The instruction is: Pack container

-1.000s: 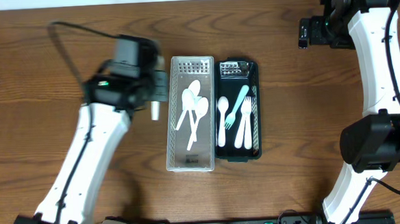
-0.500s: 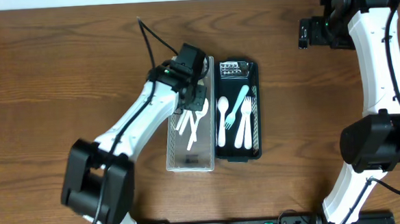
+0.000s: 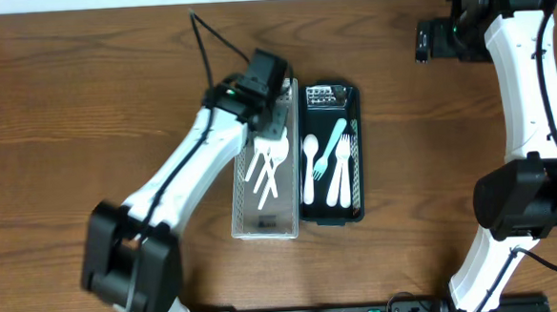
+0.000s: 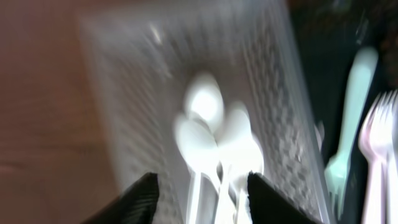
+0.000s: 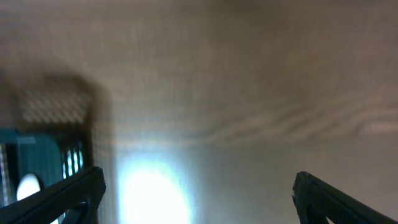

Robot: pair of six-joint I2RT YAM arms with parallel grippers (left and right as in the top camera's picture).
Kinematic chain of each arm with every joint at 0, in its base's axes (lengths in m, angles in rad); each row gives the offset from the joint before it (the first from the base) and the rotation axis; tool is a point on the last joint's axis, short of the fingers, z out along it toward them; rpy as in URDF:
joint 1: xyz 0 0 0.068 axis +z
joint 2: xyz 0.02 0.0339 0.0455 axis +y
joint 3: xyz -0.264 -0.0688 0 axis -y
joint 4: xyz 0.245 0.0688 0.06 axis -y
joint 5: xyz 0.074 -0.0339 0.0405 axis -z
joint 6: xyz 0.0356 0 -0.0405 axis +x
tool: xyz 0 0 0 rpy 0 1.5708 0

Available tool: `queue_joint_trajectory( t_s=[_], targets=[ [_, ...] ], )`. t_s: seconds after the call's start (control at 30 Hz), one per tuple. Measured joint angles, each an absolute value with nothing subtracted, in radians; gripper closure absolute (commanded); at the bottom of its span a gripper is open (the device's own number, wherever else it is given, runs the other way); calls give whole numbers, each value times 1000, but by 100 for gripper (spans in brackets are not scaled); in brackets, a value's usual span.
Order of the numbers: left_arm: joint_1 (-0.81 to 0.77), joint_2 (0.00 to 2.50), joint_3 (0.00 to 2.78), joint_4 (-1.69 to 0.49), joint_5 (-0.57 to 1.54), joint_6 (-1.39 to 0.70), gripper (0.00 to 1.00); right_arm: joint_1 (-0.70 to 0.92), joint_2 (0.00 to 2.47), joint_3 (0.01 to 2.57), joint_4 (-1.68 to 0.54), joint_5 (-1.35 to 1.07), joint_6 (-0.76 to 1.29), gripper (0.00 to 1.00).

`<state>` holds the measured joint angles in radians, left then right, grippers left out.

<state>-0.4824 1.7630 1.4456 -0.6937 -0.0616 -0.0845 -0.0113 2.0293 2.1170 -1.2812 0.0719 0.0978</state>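
Note:
A clear mesh tray (image 3: 253, 219) holds several white spoons (image 3: 267, 164). Beside it a black tray (image 3: 348, 97) holds white spoons and forks and one teal fork (image 3: 331, 144). My left gripper (image 3: 275, 118) hovers over the clear tray's far end; in the left wrist view its fingers (image 4: 202, 193) are open and empty above the spoons (image 4: 205, 127), with the clear tray (image 4: 124, 81) around them. My right gripper (image 3: 427, 45) is raised at the far right, open and empty in its wrist view (image 5: 199, 193).
The wooden table (image 3: 85, 109) spreads around both trays. The left arm lies diagonally over the table left of the clear tray. The right arm's base stands at the right edge (image 3: 520, 201). The right wrist view shows bare wood with a glare spot (image 5: 152, 193).
My left arm swung right from beside the clear tray to over its far end, then drew back slightly toward the far rim. The right arm has just begun to move slightly toward the far side.

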Motion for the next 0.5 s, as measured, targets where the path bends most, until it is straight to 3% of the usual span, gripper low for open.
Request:
queue_joint_trajectory(
  t_s=[0.1, 0.17, 0.5],
  targets=[
    [-432, 1684, 1482, -607, -123, -68, 9, -3, 2029, 2117, -1182, 73, 73, 1],
    [-371, 1652, 1495, -554, -146, -63, 0, 9, 2029, 2117, -1096, 73, 49, 1],
    [-7, 1747, 1502, -323, -201, -20, 2, 90, 2057, 2120, -618, 64, -108, 1]
  ],
)
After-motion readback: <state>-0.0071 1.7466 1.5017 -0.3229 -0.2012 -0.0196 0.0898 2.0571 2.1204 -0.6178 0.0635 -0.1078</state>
